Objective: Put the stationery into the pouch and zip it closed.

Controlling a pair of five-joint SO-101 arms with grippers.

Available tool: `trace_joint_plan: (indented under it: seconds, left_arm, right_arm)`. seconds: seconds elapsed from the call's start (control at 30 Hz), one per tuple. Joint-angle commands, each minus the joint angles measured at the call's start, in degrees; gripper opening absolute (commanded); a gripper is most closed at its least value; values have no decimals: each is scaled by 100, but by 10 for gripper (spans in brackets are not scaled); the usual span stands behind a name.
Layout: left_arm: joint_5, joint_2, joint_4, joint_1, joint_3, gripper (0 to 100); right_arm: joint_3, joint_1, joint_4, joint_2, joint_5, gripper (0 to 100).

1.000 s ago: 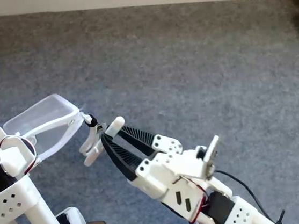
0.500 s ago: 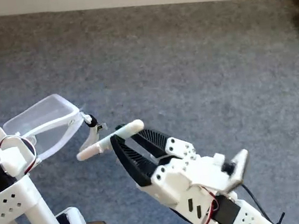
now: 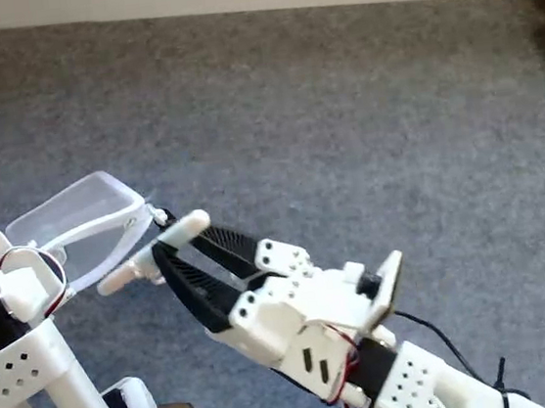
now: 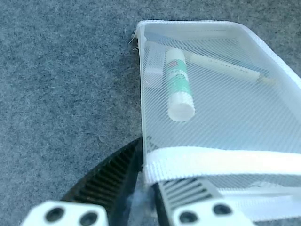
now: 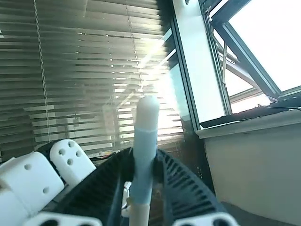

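Grey carpet (image 3: 360,105), pen (image 3: 150,253) in end effector (image 3: 180,242)

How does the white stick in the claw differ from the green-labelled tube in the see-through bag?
The white stick is clamped in the right gripper, outside the pouch; the green-labelled tube lies loose inside it. The stick is slim and plain white; the tube is thicker, with a green label. Both are round, straight pieces of stationery.
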Motion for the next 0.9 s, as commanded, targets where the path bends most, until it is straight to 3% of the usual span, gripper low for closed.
trace_joint_plan:
  seconds: [0.0, 0.3, 0.5, 0.87]
  left_arm:
    - [-35, 75, -88, -57, 13, 6]
    - [-35, 57, -105, -48, 110, 6]
    - [-26, 57, -211, -48, 136, 6]
    - [-26, 57, -211, -48, 136, 6]
  right_arm:
    - [-673, -48, -585, 945, 0, 4]
    - [-1095, -31, -1798, 2677, 18, 4]
    - [-1095, -66, -2765, 3644, 967, 4]
    - [-1077, -75, -3758, 4989, 1011, 10]
